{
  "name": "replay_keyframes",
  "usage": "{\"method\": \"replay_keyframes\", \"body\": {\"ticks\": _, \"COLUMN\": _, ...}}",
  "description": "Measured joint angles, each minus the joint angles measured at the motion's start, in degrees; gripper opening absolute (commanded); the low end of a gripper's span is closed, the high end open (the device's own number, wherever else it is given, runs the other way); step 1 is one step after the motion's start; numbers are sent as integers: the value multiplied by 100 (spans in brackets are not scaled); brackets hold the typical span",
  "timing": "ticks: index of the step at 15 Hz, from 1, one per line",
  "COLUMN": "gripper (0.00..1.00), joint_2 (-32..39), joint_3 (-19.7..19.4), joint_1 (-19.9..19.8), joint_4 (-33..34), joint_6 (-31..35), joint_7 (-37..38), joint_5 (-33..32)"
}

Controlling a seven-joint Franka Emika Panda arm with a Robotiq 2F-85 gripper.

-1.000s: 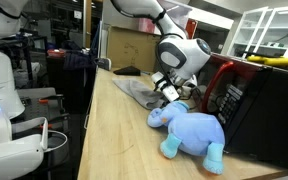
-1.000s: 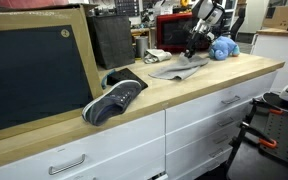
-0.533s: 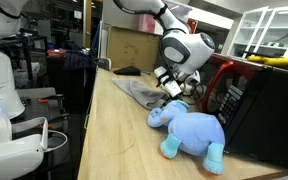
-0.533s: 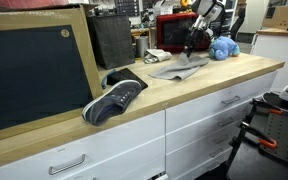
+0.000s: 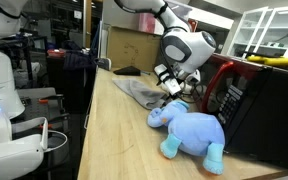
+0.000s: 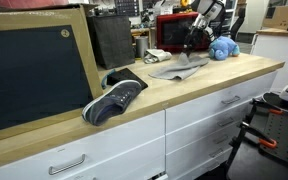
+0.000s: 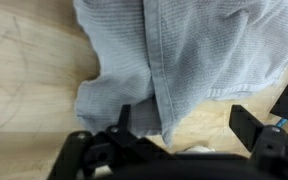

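The gripper [image 5: 171,90] was held just above the cloth [image 5: 134,93], which lay crumpled on the counter [image 5: 119,145]. An elephant [image 5: 194,130] sat just right of it, and a microwave [image 5: 246,95] stood further right. In the wrist view the fingers [image 7: 124,125] were seen spread apart, with nothing pinched and a raised fold of the cloth under the gap.

A sound grip was judged to need a straight descent, with the fold kept centred between the fingers. The tips would be brought down to the wood without being pressed into it. The ridge, not a thin single edge, was thought the better thing to close on. Sideways motion was best kept small, the elephant being so near.
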Motion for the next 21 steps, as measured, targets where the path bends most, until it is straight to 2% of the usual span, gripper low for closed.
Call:
{"method": "replay_keyframes", "body": {"ticks": 1, "gripper": 77, "joint_2": 0, "joint_3": 0, "joint_1": 2, "joint_4": 0, "joint_6": -48, "joint_7": 3, "joint_5": 0}}
{"method": "replay_keyframes", "body": {"ticks": 3, "gripper": 66, "joint_2": -1, "joint_3": 2, "joint_1": 6, "joint_4": -1, "joint_6": -136, "joint_7": 3, "joint_5": 0}}
{"method": "replay_keyframes", "body": {"ticks": 11, "gripper": 5, "joint_2": -10, "joint_3": 10, "joint_1": 25, "joint_4": 1, "joint_6": -386, "joint_7": 3, "joint_5": 0}}
{"method": "replay_keyframes", "body": {"ticks": 12, "gripper": 0, "joint_2": -10, "joint_3": 10, "joint_1": 25, "joint_4": 4, "joint_6": -399, "joint_7": 3, "joint_5": 0}}
{"method": "replay_keyframes", "body": {"ticks": 13, "gripper": 0, "joint_2": -10, "joint_3": 10, "joint_1": 24, "joint_4": 10, "joint_6": -414, "joint_7": 3, "joint_5": 0}}
{"method": "replay_keyframes", "body": {"ticks": 21, "gripper": 1, "joint_2": -3, "joint_3": -9, "joint_1": -68, "joint_4": 249, "joint_6": -486, "joint_7": 136, "joint_5": 0}}
